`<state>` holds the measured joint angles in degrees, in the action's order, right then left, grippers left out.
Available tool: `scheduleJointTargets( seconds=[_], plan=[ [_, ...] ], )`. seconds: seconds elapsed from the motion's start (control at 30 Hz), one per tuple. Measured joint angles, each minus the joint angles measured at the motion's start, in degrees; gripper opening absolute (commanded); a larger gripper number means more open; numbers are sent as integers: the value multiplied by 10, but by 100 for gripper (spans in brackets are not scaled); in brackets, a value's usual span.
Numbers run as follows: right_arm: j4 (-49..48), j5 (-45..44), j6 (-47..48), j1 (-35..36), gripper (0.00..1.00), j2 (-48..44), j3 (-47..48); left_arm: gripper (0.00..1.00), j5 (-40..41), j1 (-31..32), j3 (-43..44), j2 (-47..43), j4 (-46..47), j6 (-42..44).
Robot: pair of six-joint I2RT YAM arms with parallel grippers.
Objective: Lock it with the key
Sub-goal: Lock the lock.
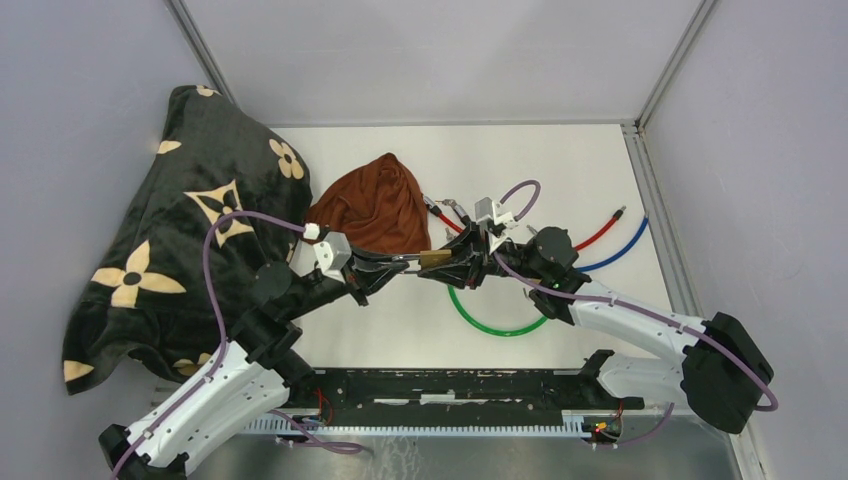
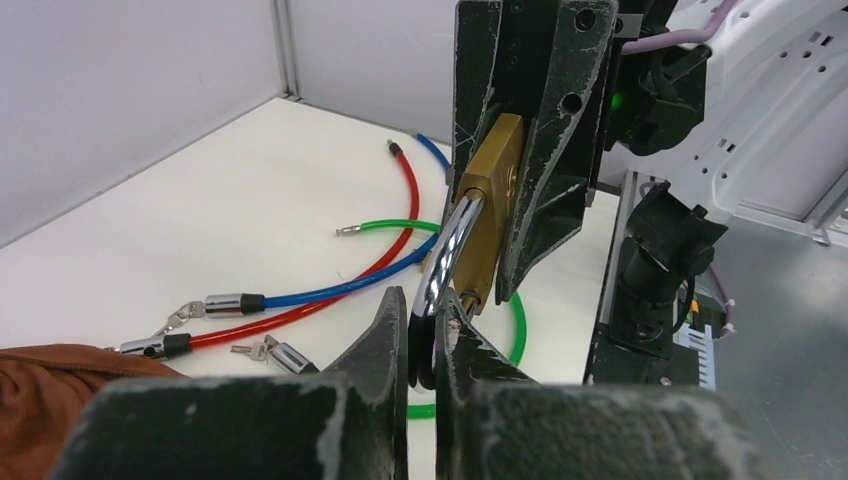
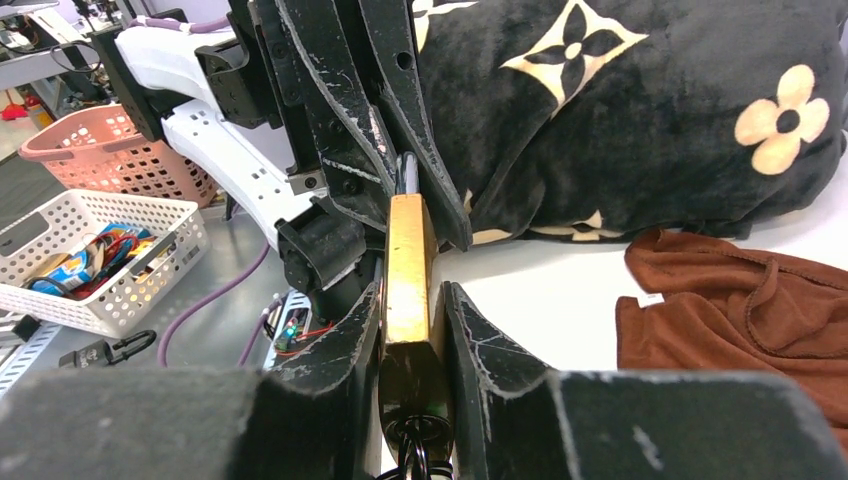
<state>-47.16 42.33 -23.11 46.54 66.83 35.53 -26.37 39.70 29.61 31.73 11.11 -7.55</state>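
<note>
A brass padlock (image 1: pixel 435 258) hangs in the air between the two arms, above the table's middle. My right gripper (image 3: pixel 410 320) is shut on its brass body (image 3: pixel 408 250), one finger on each flat face. My left gripper (image 2: pixel 428 330) is shut on the chrome shackle (image 2: pixel 446 250), which curves down from the body (image 2: pixel 492 190) into the fingertips. One shackle leg looks out of the body. A dark ring (image 3: pixel 415 440) sits at the padlock's underside between my right fingers. The key itself is hidden there, so I cannot tell whether it is in the keyhole.
A brown cloth (image 1: pixel 375 205) lies just behind the grippers, with a black flowered blanket (image 1: pixel 170 250) heaped at the left. Green (image 1: pixel 490 322), red (image 1: pixel 600 235) and blue (image 1: pixel 622 252) cables lie under and right of the padlock. Small keys (image 2: pixel 252 350) lie by the cable ends. Off the table stand baskets (image 3: pixel 95 250).
</note>
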Motion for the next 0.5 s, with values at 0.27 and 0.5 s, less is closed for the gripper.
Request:
scheduleJointTargets(
  seconds=[0.27,0.5],
  plan=[
    [0,-17,9,0,0,2,0,2,9,12,-1,19,17,-10],
    [1,-32,25,-3,0,15,0,2,43,23,-3,32,28,-13]
  ],
)
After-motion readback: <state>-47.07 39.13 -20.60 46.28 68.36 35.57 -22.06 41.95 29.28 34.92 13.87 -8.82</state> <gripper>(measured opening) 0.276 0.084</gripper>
